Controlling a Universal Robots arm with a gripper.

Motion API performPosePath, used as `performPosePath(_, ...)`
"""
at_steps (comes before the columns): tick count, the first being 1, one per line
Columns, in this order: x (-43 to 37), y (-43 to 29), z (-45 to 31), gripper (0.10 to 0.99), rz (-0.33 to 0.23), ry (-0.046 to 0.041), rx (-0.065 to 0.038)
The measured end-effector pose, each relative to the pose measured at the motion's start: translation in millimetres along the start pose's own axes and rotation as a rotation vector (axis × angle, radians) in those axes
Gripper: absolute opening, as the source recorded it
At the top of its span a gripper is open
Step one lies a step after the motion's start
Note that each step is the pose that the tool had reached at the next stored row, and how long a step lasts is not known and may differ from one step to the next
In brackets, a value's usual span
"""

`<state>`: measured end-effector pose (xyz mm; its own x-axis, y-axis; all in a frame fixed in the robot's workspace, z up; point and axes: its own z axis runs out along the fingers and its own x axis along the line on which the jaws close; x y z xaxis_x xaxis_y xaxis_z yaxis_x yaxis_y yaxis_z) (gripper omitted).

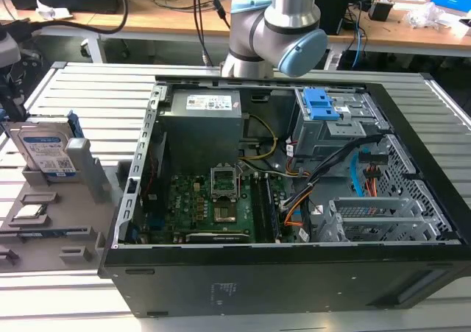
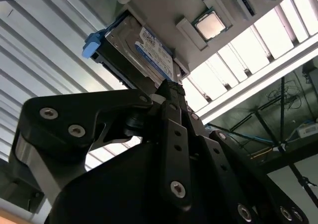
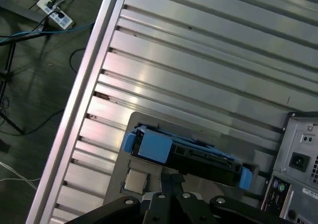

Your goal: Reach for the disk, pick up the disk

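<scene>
A grey tray [image 1: 70, 203] lies on the slatted table [image 1: 88, 89], at nine o'clock from the computer case [image 1: 294, 280] in the exterior view. The disk [image 1: 44, 152] stands on edge in a slot of that tray, its label towards the camera and a blue bracket along its sides. A grey post [image 1: 79, 166] of the tray rises just beside the disk, at its three o'clock. A small square chip [image 1: 29, 213] sits in a recess of the tray, at six o'clock from the disk.

In both wrist views the fingers [image 3: 172, 179] [image 2: 171, 90] hang close to the disk's edge. They are drawn together with nothing between them. Whether they touch the disk I cannot tell.

The case lies open. It holds a power supply [image 1: 202, 129] towards eleven o'clock and a green board [image 1: 213, 207] towards seven. Cables [image 1: 324, 170] run across the middle. A drive cage with a blue latch [image 1: 321, 105] sits at one o'clock, and a metal cage [image 1: 375, 218] at four. The robot arm [image 1: 283, 23] stands behind the case, at its twelve o'clock.
</scene>
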<state>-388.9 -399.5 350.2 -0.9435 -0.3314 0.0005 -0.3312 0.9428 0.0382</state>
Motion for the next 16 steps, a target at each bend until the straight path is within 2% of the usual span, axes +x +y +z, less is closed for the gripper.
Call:
performPosePath(9, 0.0, 0.0, 0.0, 0.106, -0.104, 0.004, 0.0)
performPosePath(16, 0.0, 0.0, 0.0, 0.106, -0.206, 0.0077, 0.0)
